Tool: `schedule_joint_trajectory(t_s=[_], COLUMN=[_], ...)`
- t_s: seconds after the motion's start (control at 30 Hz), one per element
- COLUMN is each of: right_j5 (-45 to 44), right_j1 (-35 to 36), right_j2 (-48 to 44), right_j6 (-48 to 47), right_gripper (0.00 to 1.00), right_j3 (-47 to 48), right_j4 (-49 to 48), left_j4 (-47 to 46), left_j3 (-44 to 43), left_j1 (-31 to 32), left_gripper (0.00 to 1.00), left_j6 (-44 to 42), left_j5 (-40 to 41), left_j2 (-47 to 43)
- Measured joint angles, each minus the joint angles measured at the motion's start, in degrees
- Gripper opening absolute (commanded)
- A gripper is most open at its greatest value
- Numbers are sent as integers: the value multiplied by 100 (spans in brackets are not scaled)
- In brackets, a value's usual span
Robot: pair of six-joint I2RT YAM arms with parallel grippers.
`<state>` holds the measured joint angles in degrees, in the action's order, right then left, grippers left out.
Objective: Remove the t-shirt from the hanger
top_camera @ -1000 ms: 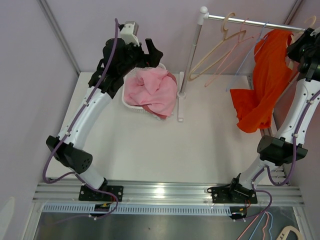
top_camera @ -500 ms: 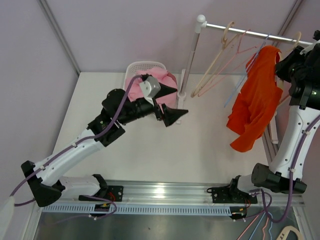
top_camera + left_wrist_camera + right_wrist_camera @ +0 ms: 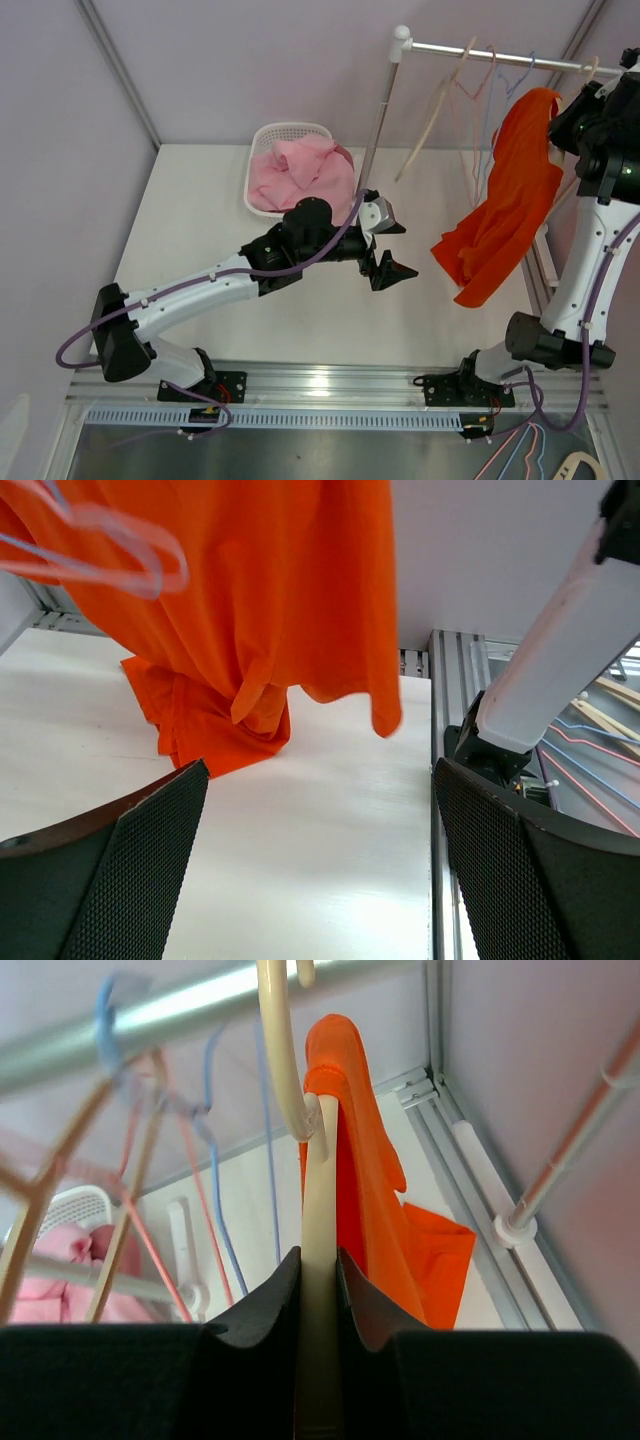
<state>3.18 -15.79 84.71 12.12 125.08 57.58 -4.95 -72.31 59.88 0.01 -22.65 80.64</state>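
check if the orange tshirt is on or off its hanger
On: the orange t-shirt hangs from the cream hanger, which the right tool pinches.

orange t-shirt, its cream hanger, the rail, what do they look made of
orange t-shirt: soft matte fabric, it drapes in folds.
cream hanger: smooth with slight sheen, probably plastic, possibly painted wood.
rail: likely metal, bright straight reflection along it.

White arm links [image 3: 195,293], black joints [image 3: 122,338], purple cables [image 3: 66,350], black textured end effector fingers [image 3: 140,880]

Left fingers [image 3: 395,270] spread — arm [image 3: 200,290] extended, right fingers [image 3: 262,1305] pinched — arm [image 3: 598,250] raised.
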Motion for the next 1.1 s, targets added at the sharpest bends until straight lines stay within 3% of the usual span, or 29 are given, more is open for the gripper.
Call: schedule_joint_trajectory(t_s=[0.27, 1.1], right_j5=[-83, 387], right_j1=[-96, -271], right_j2=[1034, 1521], right_j6=[-13, 127], right_gripper=[0, 0], right_j3=[931, 1606], right_j4=[35, -470], left_j4=[-4, -326], left_j3=[-2, -328], left_j1=[0, 0], left_gripper=[100, 99], left_j6=[-7, 22], left_j5=[39, 24], left_j2=[-2, 466])
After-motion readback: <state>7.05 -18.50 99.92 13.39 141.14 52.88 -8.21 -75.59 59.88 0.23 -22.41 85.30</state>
